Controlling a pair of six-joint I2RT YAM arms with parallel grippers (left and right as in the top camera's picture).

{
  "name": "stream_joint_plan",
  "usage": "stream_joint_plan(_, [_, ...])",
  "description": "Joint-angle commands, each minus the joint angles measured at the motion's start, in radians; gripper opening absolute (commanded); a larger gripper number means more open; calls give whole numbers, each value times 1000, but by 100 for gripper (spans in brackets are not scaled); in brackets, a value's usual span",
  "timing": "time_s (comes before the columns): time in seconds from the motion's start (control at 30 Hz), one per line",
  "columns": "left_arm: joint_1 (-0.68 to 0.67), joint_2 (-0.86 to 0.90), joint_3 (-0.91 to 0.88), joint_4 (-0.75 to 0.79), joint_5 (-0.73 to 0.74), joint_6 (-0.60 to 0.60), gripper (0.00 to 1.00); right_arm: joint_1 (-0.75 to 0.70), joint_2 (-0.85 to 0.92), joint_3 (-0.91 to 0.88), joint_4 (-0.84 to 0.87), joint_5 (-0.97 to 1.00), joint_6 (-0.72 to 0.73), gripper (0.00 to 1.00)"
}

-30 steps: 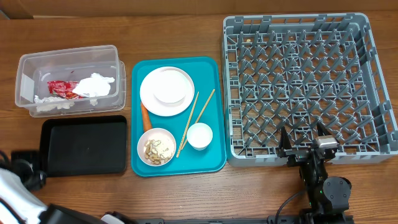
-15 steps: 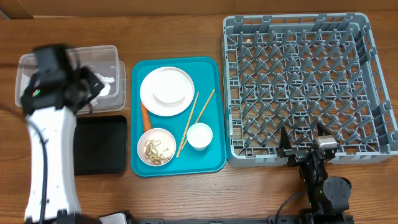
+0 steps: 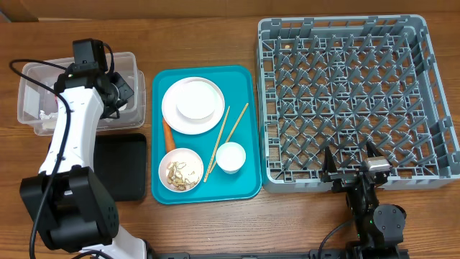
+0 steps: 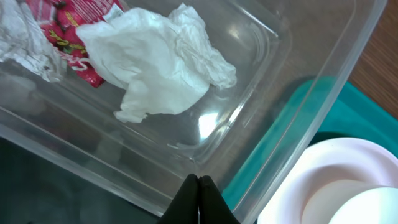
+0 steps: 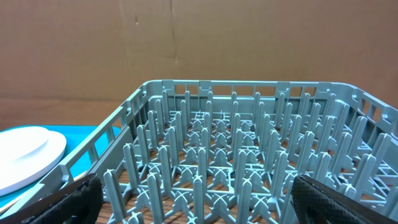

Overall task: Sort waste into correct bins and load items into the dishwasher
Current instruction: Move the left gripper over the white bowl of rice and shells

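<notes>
Left gripper, clenched on nothing, hangs above the clear tub, crumpled white tissue lying just ahead.

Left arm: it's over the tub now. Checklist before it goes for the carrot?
1. Left jaws empty: ok, nothing sits between them in the wrist view.
2. Left jaws ready to pick: not ok, they are shut.
3. Tissue and red wrapper inside the clear tub: ok.
4. Carrot uncovered: ok, it lies bare on the teal tray, at its left edge.
5. Black tray free of stray things: cannot tell, the left arm hides much of it.
6. Right jaws out of the way: ok, open at the near edge of the rack.
</notes>
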Motion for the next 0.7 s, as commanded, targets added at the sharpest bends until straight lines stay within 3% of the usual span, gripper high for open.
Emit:
stream_joint_plan(0.0, [5, 43, 18, -8, 23, 11, 4, -4, -10, -11, 6, -3, -1, 100])
stream_joint_plan(0.4, [5, 81, 18, -50, 165, 46, 4, -4, -10, -11, 6, -3, -1, 100])
stream_joint_plan(0.67, [5, 81, 18, -81, 182, 46, 4, -4, -10, -11, 6, -3, -1, 100])
